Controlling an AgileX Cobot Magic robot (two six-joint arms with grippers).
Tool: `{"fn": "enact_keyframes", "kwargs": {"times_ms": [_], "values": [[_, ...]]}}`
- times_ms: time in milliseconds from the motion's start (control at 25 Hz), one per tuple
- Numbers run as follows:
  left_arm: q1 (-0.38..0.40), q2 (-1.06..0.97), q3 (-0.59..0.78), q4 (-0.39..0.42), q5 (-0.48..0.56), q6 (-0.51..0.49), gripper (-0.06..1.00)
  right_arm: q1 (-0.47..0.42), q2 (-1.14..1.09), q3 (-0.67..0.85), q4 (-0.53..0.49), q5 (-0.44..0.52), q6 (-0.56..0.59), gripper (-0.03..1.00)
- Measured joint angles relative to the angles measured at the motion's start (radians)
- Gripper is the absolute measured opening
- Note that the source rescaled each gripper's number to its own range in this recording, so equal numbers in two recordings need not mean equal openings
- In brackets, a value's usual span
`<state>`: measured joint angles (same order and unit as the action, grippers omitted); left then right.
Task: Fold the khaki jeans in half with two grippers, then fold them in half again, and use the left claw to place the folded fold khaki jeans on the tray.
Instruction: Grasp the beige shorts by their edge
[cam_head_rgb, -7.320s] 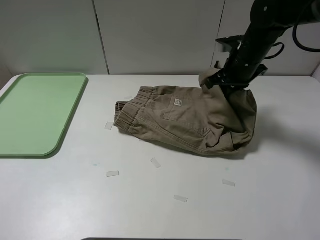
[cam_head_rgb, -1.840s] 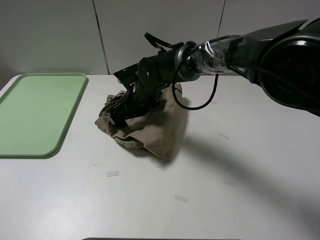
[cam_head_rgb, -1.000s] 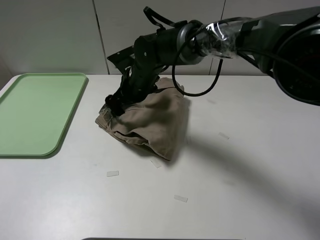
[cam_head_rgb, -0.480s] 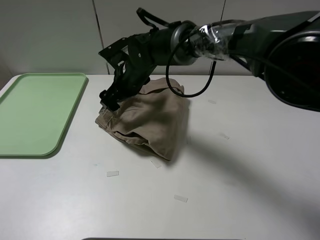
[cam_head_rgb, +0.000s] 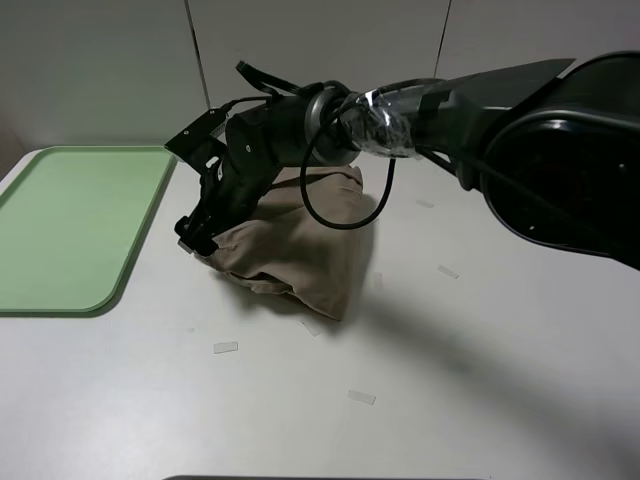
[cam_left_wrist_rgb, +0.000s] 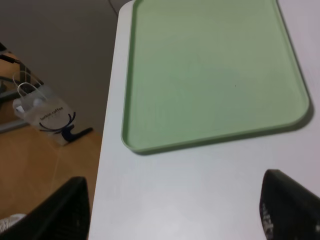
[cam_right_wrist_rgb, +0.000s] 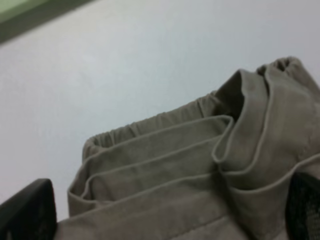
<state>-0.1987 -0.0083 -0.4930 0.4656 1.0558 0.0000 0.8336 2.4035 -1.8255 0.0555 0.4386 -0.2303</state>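
Observation:
The khaki jeans (cam_head_rgb: 305, 245) lie folded in a thick pile on the white table, right of the tray (cam_head_rgb: 70, 225). My right gripper (cam_head_rgb: 193, 235) reaches across and hangs at the pile's left edge. In the right wrist view its jaws (cam_right_wrist_rgb: 165, 215) stand wide apart over the stacked folded edges and waistband (cam_right_wrist_rgb: 175, 155), gripping nothing. My left gripper (cam_left_wrist_rgb: 175, 212) is out of the exterior high view. In the left wrist view it is open and empty over the bare table, beside the empty pale green tray (cam_left_wrist_rgb: 210, 70).
Small clear tape strips (cam_head_rgb: 225, 347) (cam_head_rgb: 361, 397) (cam_head_rgb: 447, 271) lie on the table in front of and right of the pile. The table's left edge (cam_left_wrist_rgb: 107, 150) drops to a wooden floor with a clear bag (cam_left_wrist_rgb: 45, 112). A wall stands behind the table.
The right gripper carried one side of the jeans leftward and folded it over. Over the last second it moved left and down from the pile's top to its left edge.

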Motion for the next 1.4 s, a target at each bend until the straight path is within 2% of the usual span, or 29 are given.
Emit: {"fn": "enact_keyframes", "kwargs": {"times_ms": [240,480,720,1040,1240,1400], "values": [[0.000,0.000,0.000,0.000,0.015,0.000,0.73,-0.003,0.010,-0.007,0.014,0.019,-0.002,1.00],[0.000,0.000,0.000,0.000,0.015,0.000,0.73,-0.036,-0.028,-0.072,0.011,0.194,-0.001,1.00],[0.000,0.000,0.000,0.000,0.015,0.000,0.73,-0.089,-0.122,-0.081,-0.012,0.261,-0.001,1.00],[0.000,0.000,0.000,0.000,0.015,0.000,0.73,-0.254,-0.184,-0.081,-0.034,0.444,-0.072,1.00],[0.000,0.000,0.000,0.000,0.015,0.000,0.73,-0.355,-0.231,-0.070,-0.084,0.513,-0.082,1.00],[0.000,0.000,0.000,0.000,0.015,0.000,0.73,-0.442,-0.287,-0.001,-0.106,0.564,-0.083,1.00]]}}
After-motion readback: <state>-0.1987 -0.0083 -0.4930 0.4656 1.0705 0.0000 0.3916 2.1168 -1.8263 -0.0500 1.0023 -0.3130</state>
